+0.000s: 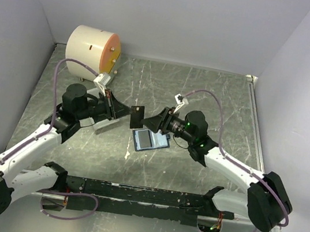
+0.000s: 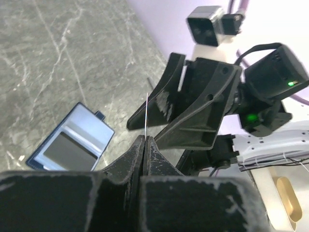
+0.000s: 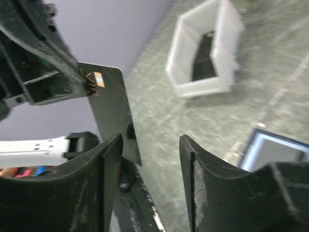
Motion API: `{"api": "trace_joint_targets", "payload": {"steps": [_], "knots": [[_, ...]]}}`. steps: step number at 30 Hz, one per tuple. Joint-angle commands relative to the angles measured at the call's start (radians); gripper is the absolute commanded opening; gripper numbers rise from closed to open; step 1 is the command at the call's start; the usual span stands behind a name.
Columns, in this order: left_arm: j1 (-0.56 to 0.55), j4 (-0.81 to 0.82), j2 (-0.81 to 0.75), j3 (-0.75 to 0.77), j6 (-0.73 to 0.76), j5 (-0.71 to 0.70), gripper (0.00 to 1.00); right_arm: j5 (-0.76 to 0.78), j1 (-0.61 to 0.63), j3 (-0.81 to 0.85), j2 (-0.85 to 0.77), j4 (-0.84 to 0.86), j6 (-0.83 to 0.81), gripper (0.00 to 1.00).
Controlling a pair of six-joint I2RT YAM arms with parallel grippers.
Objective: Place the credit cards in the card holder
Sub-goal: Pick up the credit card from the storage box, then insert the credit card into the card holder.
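Note:
My left gripper [image 1: 125, 113] is shut on the dark credit card [image 1: 136, 116] and holds it upright in the air. In the left wrist view the card [image 2: 145, 113] shows edge-on, rising from the closed fingertips of the left gripper [image 2: 144, 140]. My right gripper [image 1: 149, 124] faces it, open and empty. In the right wrist view the card [image 3: 110, 104] stands just beyond the left finger of the right gripper [image 3: 149, 142]. The card holder [image 1: 150, 140] lies open on the table below, its light blue inside up. It also shows in both wrist views [image 2: 72, 140] [image 3: 275, 152]. The orange-yellow card is out of view.
A big cream cylinder [image 1: 92, 48] with an orange face stands at the back left. A white plastic tray [image 3: 205, 53] sits on the table under the left arm, partly hidden in the top view [image 1: 102, 124]. Walls close in the left, back and right sides.

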Motion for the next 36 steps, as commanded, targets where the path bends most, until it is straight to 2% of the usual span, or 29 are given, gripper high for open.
{"api": "trace_joint_targets", "payload": {"steps": [1, 6, 11, 16, 22, 26, 32, 36], "knots": [[-0.007, -0.107, 0.044, 0.018, 0.056, -0.065, 0.07, 0.123, -0.046, 0.049, -0.062, -0.309, -0.197, 0.54], [-0.036, -0.089, 0.121, 0.012, -0.004, -0.084, 0.07, 0.32, -0.086, 0.113, -0.016, -0.563, -0.373, 0.56], [-0.092, -0.102, 0.229, 0.041, -0.043, -0.159, 0.07, 0.326, -0.135, 0.176, 0.099, -0.666, -0.445, 0.53], [-0.13, -0.015, 0.335, 0.02, -0.107, -0.174, 0.07, 0.272, -0.158, 0.189, 0.207, -0.643, -0.463, 0.51], [-0.139, -0.063, 0.458, 0.094, -0.057, -0.175, 0.07, 0.263, -0.161, 0.206, 0.314, -0.651, -0.493, 0.47], [-0.14, -0.058, 0.487, 0.098, -0.065, -0.2, 0.07, 0.253, -0.161, 0.186, 0.335, -0.637, -0.495, 0.44], [-0.143, -0.053, 0.558, 0.108, -0.089, -0.19, 0.07, 0.203, -0.16, 0.123, 0.312, -0.601, -0.464, 0.32], [-0.146, -0.065, 0.581, 0.113, -0.088, -0.198, 0.07, 0.169, -0.154, 0.091, 0.295, -0.586, -0.43, 0.31]]}}
